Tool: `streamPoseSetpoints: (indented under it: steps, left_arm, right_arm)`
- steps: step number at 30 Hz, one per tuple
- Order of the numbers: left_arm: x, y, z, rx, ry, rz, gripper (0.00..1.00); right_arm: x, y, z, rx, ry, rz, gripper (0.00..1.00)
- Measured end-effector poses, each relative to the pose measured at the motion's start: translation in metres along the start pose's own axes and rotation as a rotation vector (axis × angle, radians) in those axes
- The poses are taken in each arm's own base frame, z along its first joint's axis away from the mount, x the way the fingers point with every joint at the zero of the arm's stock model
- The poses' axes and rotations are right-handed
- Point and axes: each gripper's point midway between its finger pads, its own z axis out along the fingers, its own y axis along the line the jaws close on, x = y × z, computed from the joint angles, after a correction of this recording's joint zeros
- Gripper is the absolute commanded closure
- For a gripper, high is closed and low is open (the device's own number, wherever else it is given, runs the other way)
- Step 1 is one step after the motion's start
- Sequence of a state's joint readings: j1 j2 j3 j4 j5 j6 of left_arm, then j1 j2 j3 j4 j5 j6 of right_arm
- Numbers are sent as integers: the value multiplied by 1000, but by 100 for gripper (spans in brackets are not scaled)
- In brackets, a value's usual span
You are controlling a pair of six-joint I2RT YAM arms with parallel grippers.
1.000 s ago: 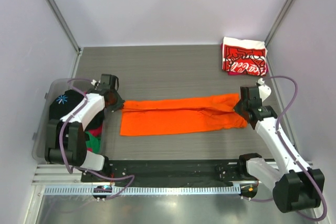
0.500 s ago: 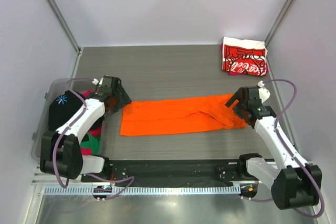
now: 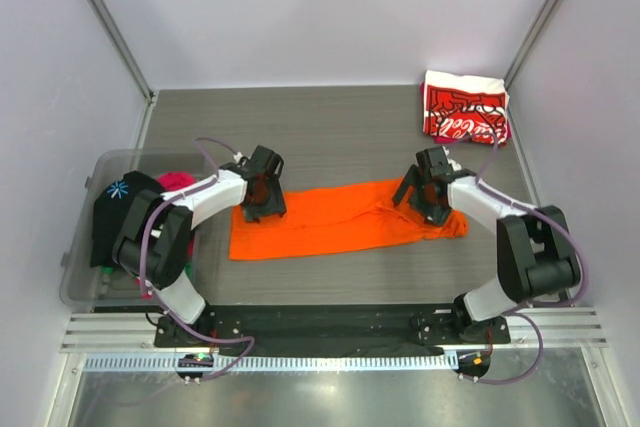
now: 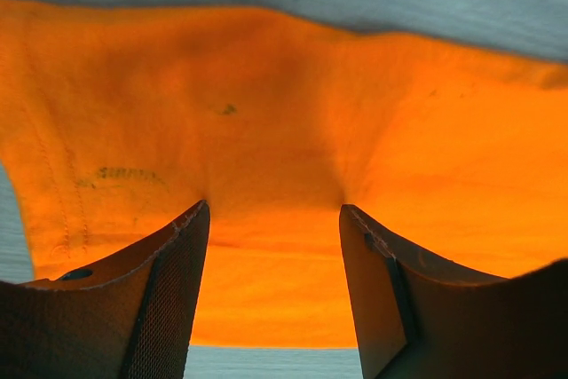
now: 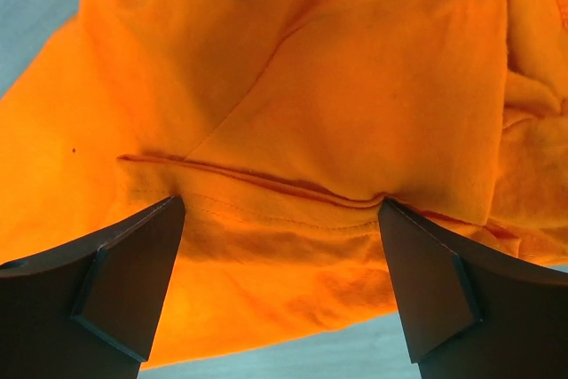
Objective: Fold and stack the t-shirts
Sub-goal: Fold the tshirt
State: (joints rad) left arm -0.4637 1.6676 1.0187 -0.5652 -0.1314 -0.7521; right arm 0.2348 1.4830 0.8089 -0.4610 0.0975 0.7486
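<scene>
The orange t-shirt (image 3: 340,219) lies on the table as a long folded strip. My left gripper (image 3: 266,202) stands open over its left end, tips down on the cloth near the far edge. In the left wrist view the orange t-shirt (image 4: 266,113) spans the gap of the left gripper (image 4: 273,210), ungripped. My right gripper (image 3: 425,202) is open over the rumpled right end. In the right wrist view the right gripper (image 5: 280,201) straddles a folded seam of the orange t-shirt (image 5: 355,86). A folded red-and-white Coca-Cola t-shirt (image 3: 463,112) sits at the far right corner.
A clear plastic bin (image 3: 80,247) at the left edge holds a black tee with a snowflake print (image 3: 120,202), plus pink and green cloth. Walls close in the table on the left, back and right. The arms' base rail (image 3: 330,332) runs along the near edge.
Both grippers have opened and let go of the orange t-shirt's ends. Each has swung inward over the cloth, and the shirt's right end has shifted slightly left.
</scene>
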Motion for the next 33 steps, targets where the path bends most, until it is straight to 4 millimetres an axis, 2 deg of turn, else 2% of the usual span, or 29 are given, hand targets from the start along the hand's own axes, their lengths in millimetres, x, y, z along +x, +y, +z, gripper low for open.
streamPoseSetpoints:
  steps: [4, 7, 11, 17, 23, 26, 30, 33]
  left_arm:
    - [15, 7, 3, -21, 38, -17, 39]
    - [20, 5, 2, -13, 36, -25, 39]
    - [34, 0, -2, 6, 31, -19, 39]
    - [78, -23, -17, 99, 66, -20, 38]
    - [133, -68, -34, 238, 155, -13, 37]
    - [162, -104, -39, 338, 233, -12, 39]
    - [186, -160, -46, 463, 329, 5, 39]
    - [193, -180, -49, 504, 350, 14, 39]
  right_arm:
    - [-21, 22, 15, 3, 3, -28, 3]
    - [-46, 51, 32, -18, 6, -54, 3]
    - [-74, 99, 50, -107, 11, -85, 2]
    - [-102, 182, 73, -263, 21, -143, 2]
    - [-125, 244, 93, -374, 16, -183, 0]
    - [-143, 273, 104, -444, -13, -203, 0]
    - [-158, 294, 110, -510, -32, -205, 0]
    - [-167, 299, 113, -547, -41, -200, 0]
